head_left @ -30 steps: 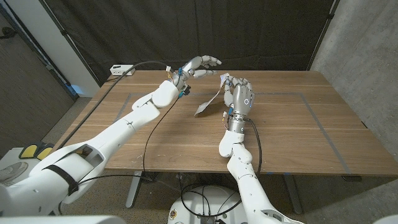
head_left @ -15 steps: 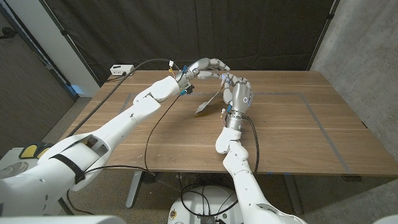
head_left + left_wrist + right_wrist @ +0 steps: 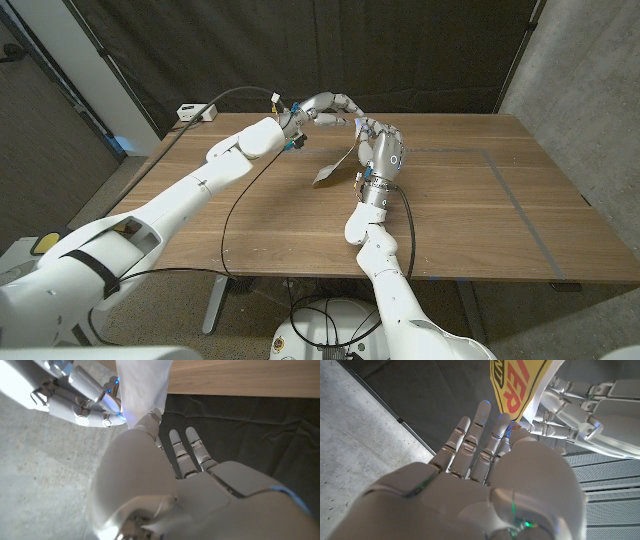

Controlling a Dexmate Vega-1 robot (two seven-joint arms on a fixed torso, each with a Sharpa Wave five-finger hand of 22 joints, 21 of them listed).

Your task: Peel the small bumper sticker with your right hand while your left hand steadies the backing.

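Since a second ago: left hand has closed the gap and now meets the right hand at the sticker's top edge, above the far middle of the wooden surface.
Right hand: upright on its wrist, fingers raised along the sticker, thumb tip at its lower edge; it appears to pinch the sheet.
Left hand: reaches across from the robot's left, fingers extended, thumb pressed to the white backing; the hand is still part open, not yet grasping the sheet, though the exact contact is partly hidden.
Sticker: yellow face with red lettering, seen in the right wrist view; it hangs tilted between the two hands, its lower corner near or touching the surface.
Background: white box with a cable at the surface's far left corner.
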